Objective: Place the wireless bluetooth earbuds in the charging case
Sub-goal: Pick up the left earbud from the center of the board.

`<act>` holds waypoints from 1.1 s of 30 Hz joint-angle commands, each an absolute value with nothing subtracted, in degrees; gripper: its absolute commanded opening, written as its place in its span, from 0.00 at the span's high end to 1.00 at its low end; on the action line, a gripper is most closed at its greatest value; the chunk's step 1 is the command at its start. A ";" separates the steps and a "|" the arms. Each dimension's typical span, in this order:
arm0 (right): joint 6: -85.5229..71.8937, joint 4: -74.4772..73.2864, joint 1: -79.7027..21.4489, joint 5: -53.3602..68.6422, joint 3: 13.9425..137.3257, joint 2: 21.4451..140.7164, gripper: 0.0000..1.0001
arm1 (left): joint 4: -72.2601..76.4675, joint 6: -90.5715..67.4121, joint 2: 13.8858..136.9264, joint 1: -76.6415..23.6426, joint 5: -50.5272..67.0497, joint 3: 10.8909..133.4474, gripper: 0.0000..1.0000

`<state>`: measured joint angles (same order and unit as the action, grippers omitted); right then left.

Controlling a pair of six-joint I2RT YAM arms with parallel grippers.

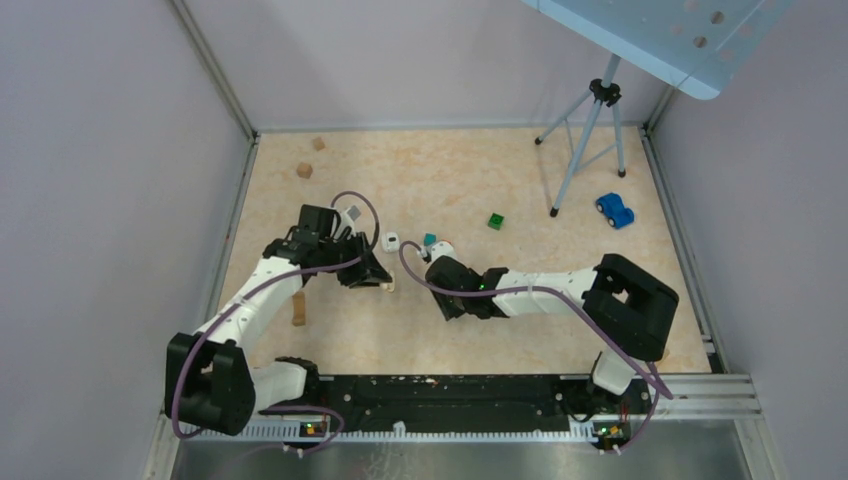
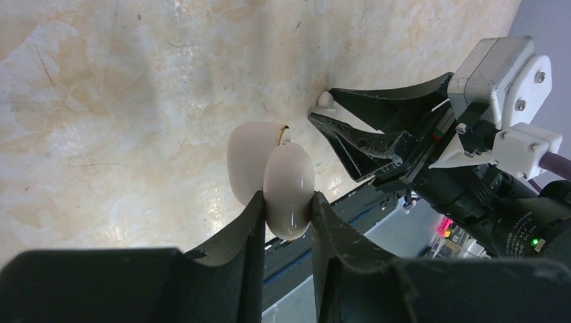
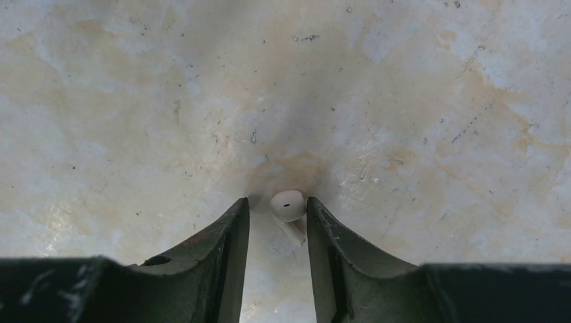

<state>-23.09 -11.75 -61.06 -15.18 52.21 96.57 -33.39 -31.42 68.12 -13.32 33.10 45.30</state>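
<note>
My left gripper (image 2: 286, 202) is shut on the cream charging case (image 2: 289, 185), held well above the table with its lid (image 2: 244, 161) hinged open; the inside faces away. In the top view this gripper (image 1: 377, 275) sits left of centre. My right gripper (image 3: 277, 202) is open, its fingertips down on the table on either side of one white earbud (image 3: 288, 205) that lies against the right finger. The left wrist view shows the same earbud (image 2: 326, 100) at the right gripper's fingertips (image 2: 337, 128). In the top view the right gripper (image 1: 450, 298) is right of the case. The other earbud is not visible.
A white cube (image 1: 391, 241), teal cube (image 1: 429, 239) and green cube (image 1: 496, 221) lie behind the grippers. A blue toy car (image 1: 615, 210) and a tripod (image 1: 590, 140) stand at the back right. Tan wooden blocks (image 1: 298, 312) lie at the back left (image 1: 304, 170) and beside the left arm.
</note>
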 commanded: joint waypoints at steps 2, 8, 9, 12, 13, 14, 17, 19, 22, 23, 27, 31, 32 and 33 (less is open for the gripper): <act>-23.53 -11.60 -60.53 -13.48 52.08 98.43 0.67 | -31.20 -31.55 68.77 -13.95 32.87 48.03 1.00; -24.73 -11.95 -60.32 -13.94 51.37 97.70 0.82 | -31.73 -31.17 68.52 -14.06 32.47 48.13 1.00; -25.02 -11.97 -60.34 -14.01 51.19 97.38 0.84 | -31.73 -31.05 68.48 -14.06 32.39 48.08 1.00; -25.91 -11.26 -59.96 -13.10 50.20 95.00 0.87 | -31.26 -30.45 68.69 -14.15 33.67 47.62 1.00; -26.40 -10.90 -59.76 -13.11 49.49 93.77 0.88 | -30.71 -30.42 68.72 -14.13 35.49 47.33 1.00; -27.10 -10.39 -59.50 -12.90 48.69 92.05 0.88 | -29.54 -30.83 68.50 -14.15 38.29 46.80 1.00; -30.38 -8.13 -57.72 -10.91 45.93 85.74 0.89 | -25.11 -33.40 67.47 -14.34 43.92 44.23 1.00; -32.16 -4.69 -57.37 -10.25 43.71 80.14 0.89 | -22.20 -35.51 67.16 -14.70 47.20 43.02 1.00; -35.28 3.68 -57.37 -9.16 39.49 69.96 0.89 | -17.78 -38.77 66.54 -15.10 50.74 41.72 1.00; -36.34 6.79 -57.39 -9.33 38.16 67.07 0.90 | -16.48 -40.18 66.20 -15.19 51.21 41.32 1.00; -37.63 18.91 -57.36 -10.58 32.52 57.98 0.92 | -10.82 -48.07 64.52 -15.20 52.49 39.87 1.00; -38.96 28.32 -57.34 -11.43 29.96 54.80 0.92 | -7.80 -54.45 63.31 -15.21 53.17 39.46 1.00; -39.54 30.47 -57.34 -11.17 29.56 54.88 0.93 | -7.22 -55.63 62.98 -15.21 53.17 39.53 1.00; -40.21 32.88 -57.36 -10.82 29.15 55.16 0.93 | -6.64 -56.19 62.74 -15.21 53.09 39.58 1.00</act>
